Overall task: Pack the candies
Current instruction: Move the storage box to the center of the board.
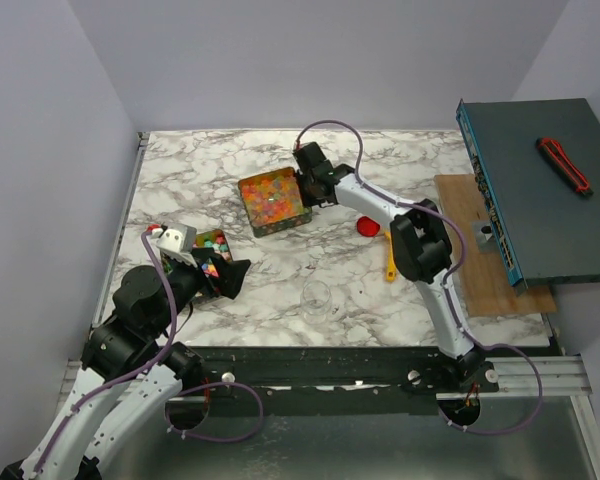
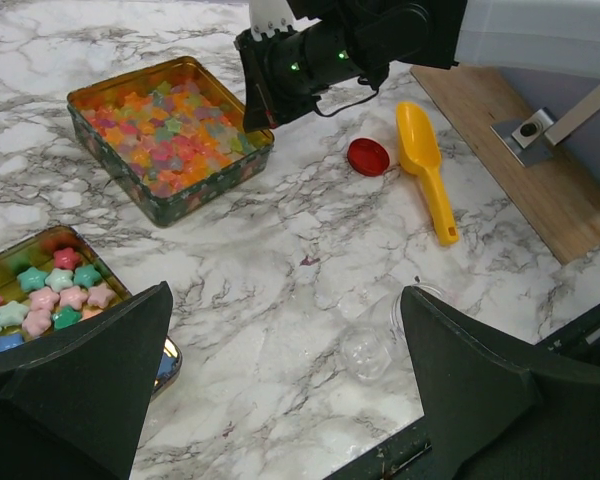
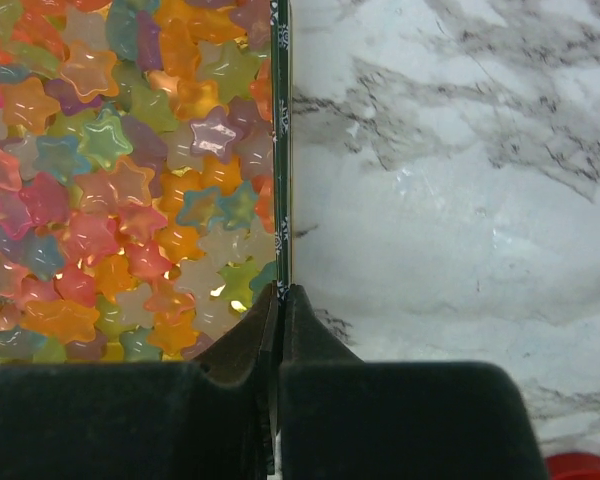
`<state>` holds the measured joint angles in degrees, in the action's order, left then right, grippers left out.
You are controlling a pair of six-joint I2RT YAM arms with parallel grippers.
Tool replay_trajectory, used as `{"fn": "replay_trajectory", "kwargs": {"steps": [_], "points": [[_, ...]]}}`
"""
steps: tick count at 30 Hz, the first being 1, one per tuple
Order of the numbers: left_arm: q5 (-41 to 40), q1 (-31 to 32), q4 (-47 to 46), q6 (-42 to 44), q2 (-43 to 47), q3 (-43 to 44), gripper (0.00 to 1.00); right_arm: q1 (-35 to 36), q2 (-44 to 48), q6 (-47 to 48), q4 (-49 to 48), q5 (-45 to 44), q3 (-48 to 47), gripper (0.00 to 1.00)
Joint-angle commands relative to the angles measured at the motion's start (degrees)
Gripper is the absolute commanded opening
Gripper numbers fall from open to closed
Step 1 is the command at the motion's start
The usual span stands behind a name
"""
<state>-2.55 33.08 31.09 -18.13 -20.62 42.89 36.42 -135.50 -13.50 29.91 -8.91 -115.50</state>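
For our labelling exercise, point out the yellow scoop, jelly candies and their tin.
yellow scoop (image 2: 418, 135): left wrist view, its bowl.
jelly candies (image 3: 110, 180): right wrist view, mid-heap.
tin (image 2: 215, 187): left wrist view, its side wall.

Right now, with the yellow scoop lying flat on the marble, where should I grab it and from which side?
Probably best to take the yellow scoop by its handle, straight down from above, jaws across its width. It lies flat; the handle is narrow and straight with bare tabletop on both sides, while the bowl is wide and the red cap sits close beside it.
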Motion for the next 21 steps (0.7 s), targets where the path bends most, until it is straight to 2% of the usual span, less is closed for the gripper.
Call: {"fn": "replay_trajectory", "kwargs": {"steps": [1, 16, 21], "points": [[-0.7, -0.2, 0.6, 0.3, -0.7, -0.2, 0.99, -0.7, 5.9, -2.0, -0.8, -3.6, 6.9, 0.01], [-1.4, -0.2, 0.8, 0.1, -1.2, -0.2, 0.99, -4.4, 18.8, -10.1, -6.8, -9.9, 27.3, 0.01], [-1.3, -0.2, 0.8, 0.1, -1.4, -0.3, 0.99, -5.5, 21.5, -10.4, -7.8, -10.9, 31.0, 0.01]]}}
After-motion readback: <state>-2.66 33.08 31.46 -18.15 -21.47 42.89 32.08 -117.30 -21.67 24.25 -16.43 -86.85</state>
